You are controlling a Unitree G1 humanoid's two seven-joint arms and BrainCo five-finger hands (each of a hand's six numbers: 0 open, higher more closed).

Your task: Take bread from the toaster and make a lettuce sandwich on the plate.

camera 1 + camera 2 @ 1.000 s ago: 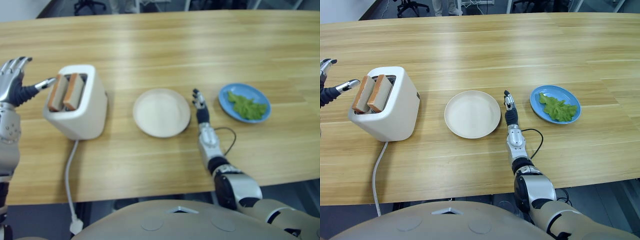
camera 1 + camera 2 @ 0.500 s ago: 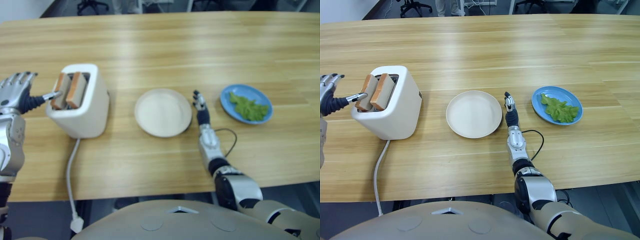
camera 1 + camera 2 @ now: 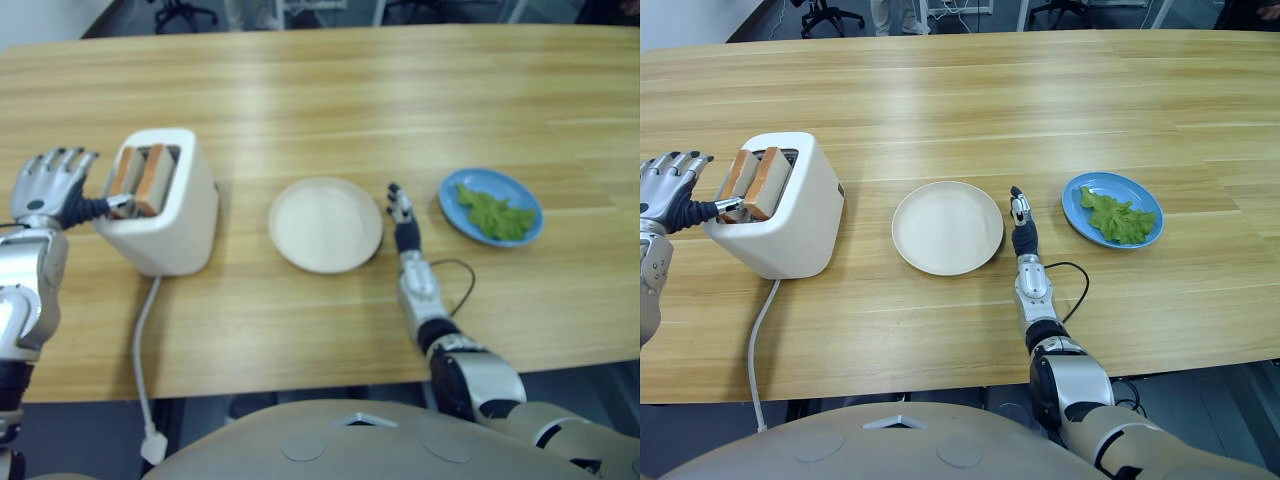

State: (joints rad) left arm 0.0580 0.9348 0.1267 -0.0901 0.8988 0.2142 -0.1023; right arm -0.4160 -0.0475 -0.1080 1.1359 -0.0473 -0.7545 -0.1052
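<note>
Glossy white rounded toaster [image 3: 785, 215] holds two upright brown bread slices [image 3: 764, 182], long edges running away from the robot. Left hand [image 3: 670, 192] splayed beside them; right hand [image 3: 1022, 230] flat, fingers straight.

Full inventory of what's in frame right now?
Table: 1, light wood, under everything.
Toaster: 1, white, left side of table.
Bread slices: 2, brown, upright in the toaster slots.
Power cord: 1, white, from toaster to the near table edge.
Plate: 1, cream, centre.
Blue plate: 1, right side.
Lettuce: green, on the blue plate.
Black cable: 1, looped beside the right hand.
Left hand: fingers spread, at the toaster's left side.
Right hand: flat between the two plates.
</note>
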